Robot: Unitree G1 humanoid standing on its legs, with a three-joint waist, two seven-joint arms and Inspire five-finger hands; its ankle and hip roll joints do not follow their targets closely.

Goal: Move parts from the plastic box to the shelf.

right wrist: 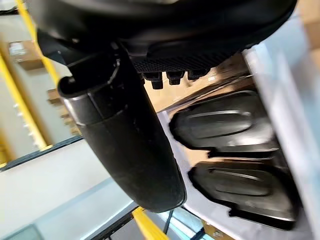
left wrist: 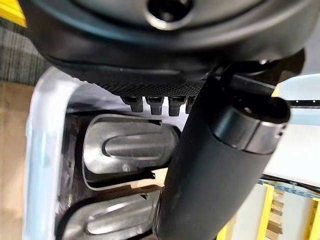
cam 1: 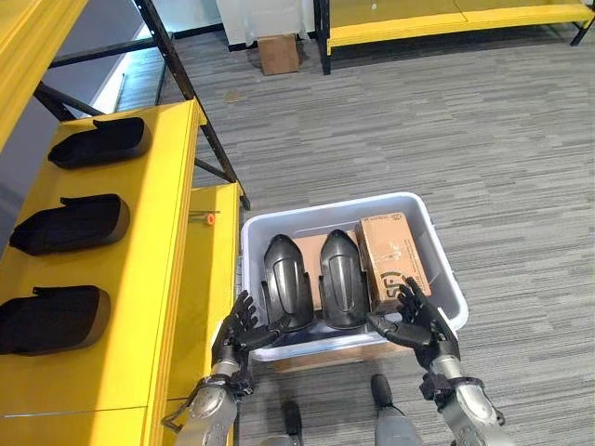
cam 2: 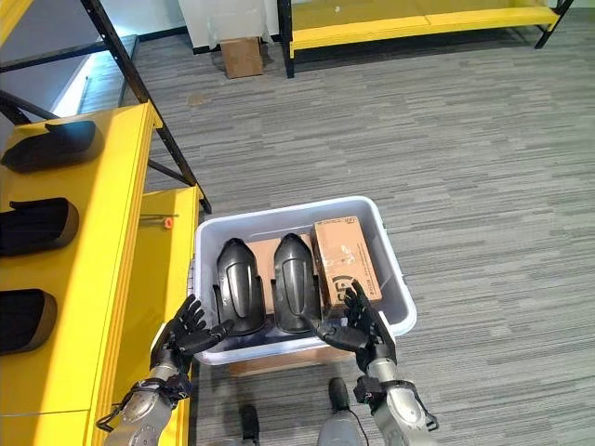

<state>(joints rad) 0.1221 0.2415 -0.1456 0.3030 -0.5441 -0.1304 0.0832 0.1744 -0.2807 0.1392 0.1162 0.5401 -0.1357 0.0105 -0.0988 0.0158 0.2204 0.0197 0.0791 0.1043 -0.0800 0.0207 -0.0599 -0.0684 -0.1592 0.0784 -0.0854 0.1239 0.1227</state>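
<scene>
A pale plastic box (cam 1: pixel 444 269) stands on a cardboard box before me. Inside lie two black moulded parts side by side, one on the left (cam 1: pixel 284 281) and one on the right (cam 1: pixel 340 277), beside a brown cardboard box (cam 1: pixel 390 255). Both parts also show in the left wrist view (left wrist: pixel 127 147) and the right wrist view (right wrist: pixel 220 125). My left hand (cam 1: pixel 238 327) hovers open at the box's near left corner. My right hand (cam 1: pixel 416 323) is open over the near rim, close to the cardboard box. Neither hand holds anything. Three black parts (cam 1: pixel 72 223) rest on the yellow shelf (cam 1: pixel 153 279) at left.
A lower yellow shelf ledge (cam 1: pixel 209 269) with a small orange item (cam 1: pixel 211 219) borders the box's left side. A black shelf brace (cam 1: pixel 191 98) slants behind it. Farther back stand a cardboard carton (cam 1: pixel 278 53) and another yellow rack (cam 1: pixel 446 25) on the grey carpet.
</scene>
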